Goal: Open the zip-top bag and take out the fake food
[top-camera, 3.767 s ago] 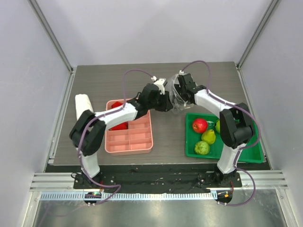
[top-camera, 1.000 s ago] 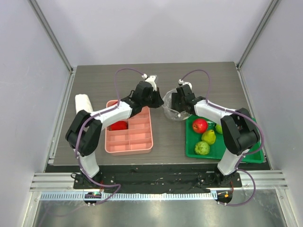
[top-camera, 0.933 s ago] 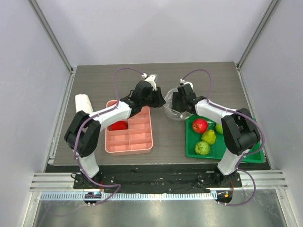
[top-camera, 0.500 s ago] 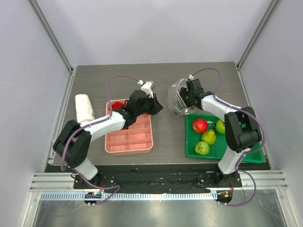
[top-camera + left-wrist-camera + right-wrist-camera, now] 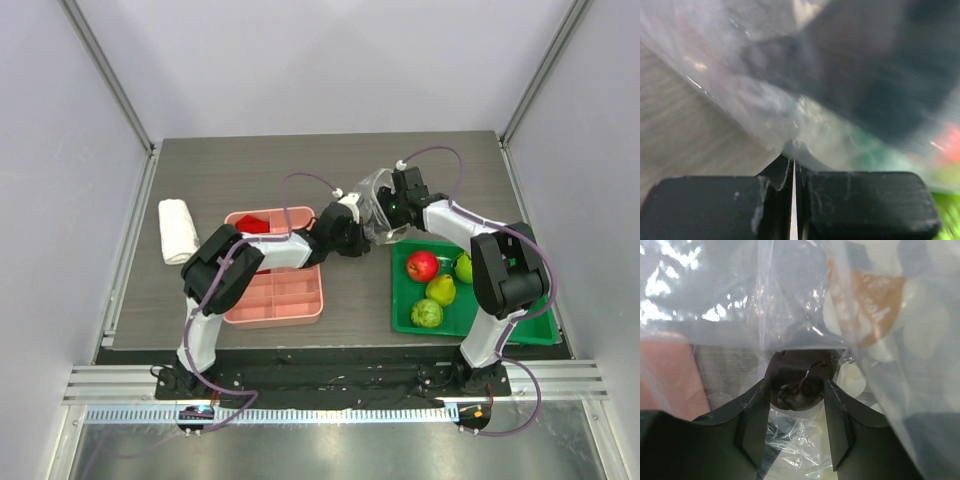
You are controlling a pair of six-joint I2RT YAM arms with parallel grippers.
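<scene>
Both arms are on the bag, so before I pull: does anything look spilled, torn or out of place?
Nothing stands out. The zip-top bag is bunched up between the left gripper and right gripper, with no tear I can see. The fake food sits in the green tray, none spilled.

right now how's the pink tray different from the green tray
The pink tray is split into compartments; the green tray is one open well. The pink tray holds a red piece in a far corner; the green tray holds a red apple, a pear and two green fruits. Both are rectangular and sit on the table.
</scene>
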